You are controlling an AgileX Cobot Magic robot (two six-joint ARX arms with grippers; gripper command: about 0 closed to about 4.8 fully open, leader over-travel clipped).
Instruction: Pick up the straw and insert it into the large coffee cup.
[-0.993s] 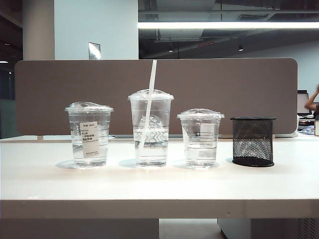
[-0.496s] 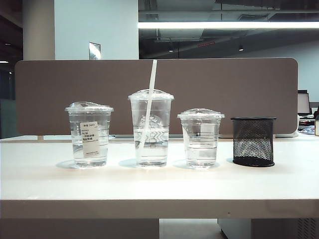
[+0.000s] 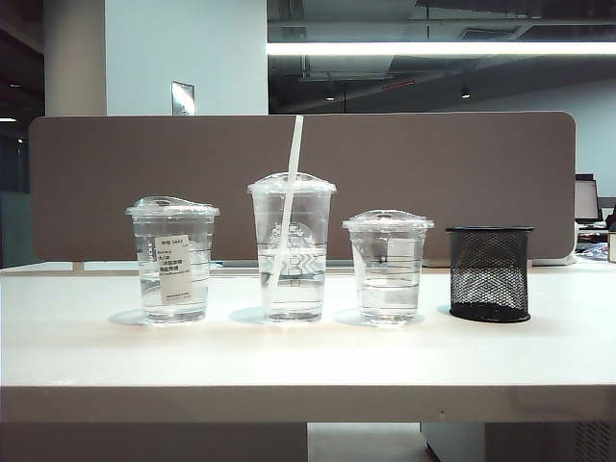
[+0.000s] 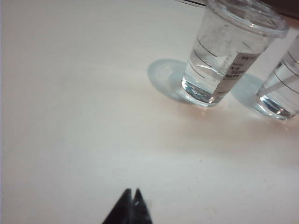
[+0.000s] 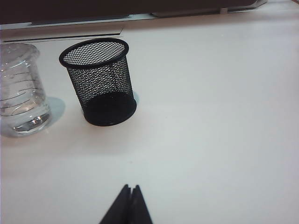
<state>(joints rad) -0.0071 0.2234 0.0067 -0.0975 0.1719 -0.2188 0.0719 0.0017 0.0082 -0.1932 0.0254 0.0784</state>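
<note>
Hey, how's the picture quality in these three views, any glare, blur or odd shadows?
Exterior view: sharp; a bright ceiling strip light glares above, and the large coffee cup casts a faint shadow. Left wrist view: soft and washed out; the shut left gripper is blurred. Right wrist view: clearer; the mesh pen holder is crisp above the shut right gripper.

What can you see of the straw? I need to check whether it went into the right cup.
The straw is a long, thin, straight white tube that looks like plastic. It passes through the domed lid of the large coffee cup, the tallest of three clear cups, and slants down into the water to near the cup's base. Its top leans right, well above the lid. Nothing else touches it; neither gripper is near it.
</note>
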